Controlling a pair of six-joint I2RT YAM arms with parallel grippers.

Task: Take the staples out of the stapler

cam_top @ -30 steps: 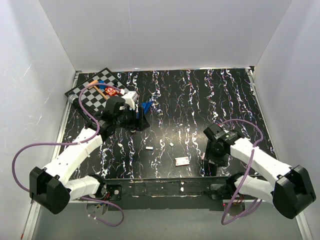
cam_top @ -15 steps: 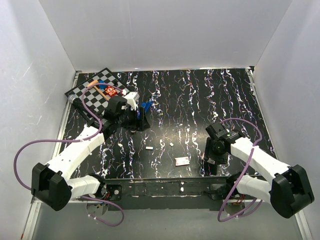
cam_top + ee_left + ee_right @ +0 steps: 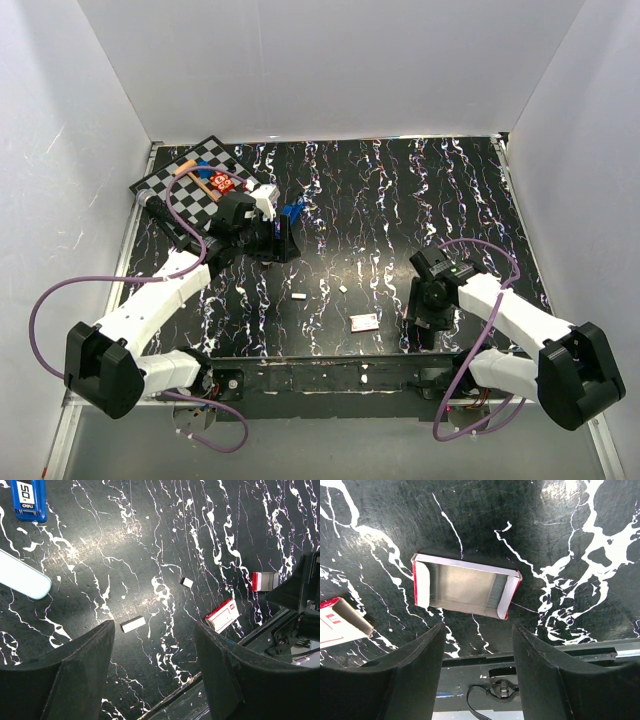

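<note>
Barely any shift: left gripper (image 3: pixel 154 640) and right gripper (image 3: pixel 477 630) gape empty. Whitish staples (image 3: pixel 133 624) lie clear of the slim dark-blue plastic stapler (image 3: pixel 27 500), seemingly unloaded.

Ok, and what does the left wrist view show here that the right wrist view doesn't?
Only the left wrist view: the blue stapler at the top left corner, a pale light-blue piece below it, and a whitish staple bar and a smaller bit lying loose on the table.
Only the right wrist view: the inside of the open tray, seen from straight above.
Both: that red-and-white tray, with the flat red-and-white box close by on the black marbled top.
</note>
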